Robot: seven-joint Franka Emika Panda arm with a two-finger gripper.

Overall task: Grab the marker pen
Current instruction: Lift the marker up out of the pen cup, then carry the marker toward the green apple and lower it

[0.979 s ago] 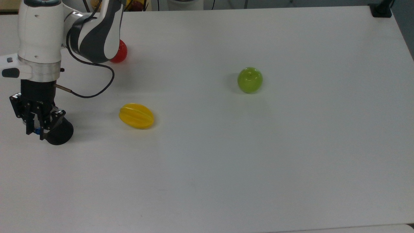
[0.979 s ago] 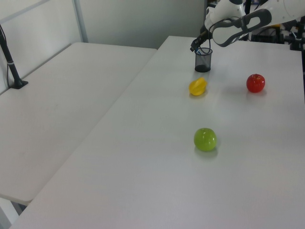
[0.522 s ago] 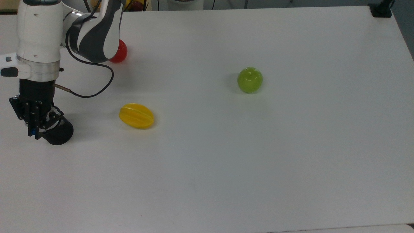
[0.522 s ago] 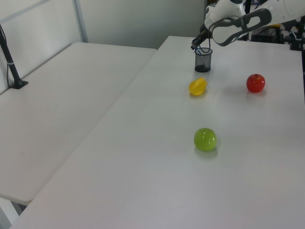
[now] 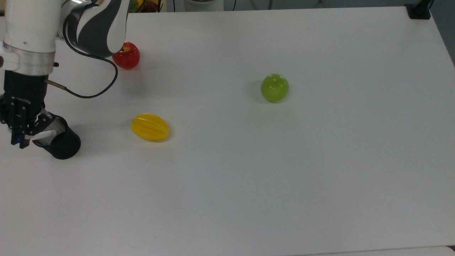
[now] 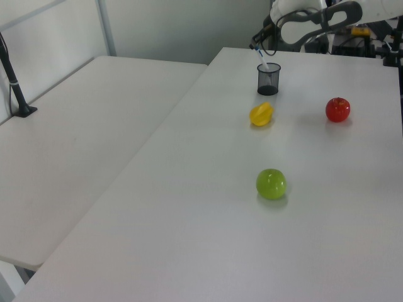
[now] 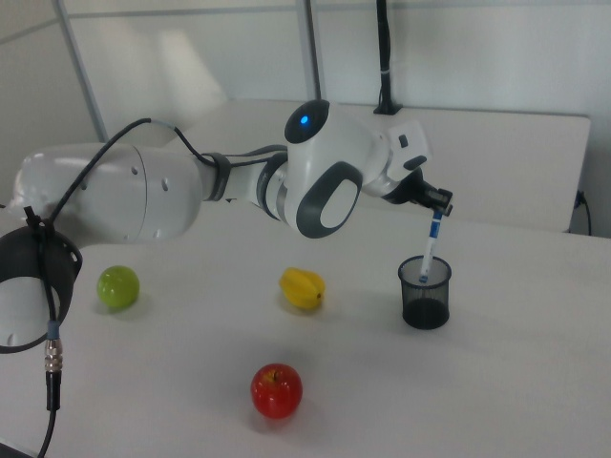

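Note:
The marker pen (image 7: pixel 431 246), white-barrelled with a blue cap on top, hangs nearly upright with its lower end still inside the black mesh cup (image 7: pixel 425 298). My gripper (image 7: pixel 440 210) is shut on the pen's capped upper end, above the cup. In the top view the gripper (image 5: pixel 17 140) is at the far left, the white barrel (image 5: pixel 44 134) slanting from it into the cup (image 5: pixel 62 142). At the far end of the table in the left view, the pen (image 6: pixel 262 61) rises from the cup (image 6: pixel 268 79) up to the gripper (image 6: pixel 257 49).
A yellow starfruit (image 5: pixel 150 127) lies on the white table right of the cup in the top view. A red apple (image 5: pixel 127 56) sits partly under the arm's elbow, and a green apple (image 5: pixel 274 88) is mid-table. A black clamp (image 5: pixel 419 10) occupies the top view's upper right corner.
The gripper has risen and drifted toward the top view's left, drawing the marker pen up so its white barrel shows above the cup's rim. The fruits have not moved.

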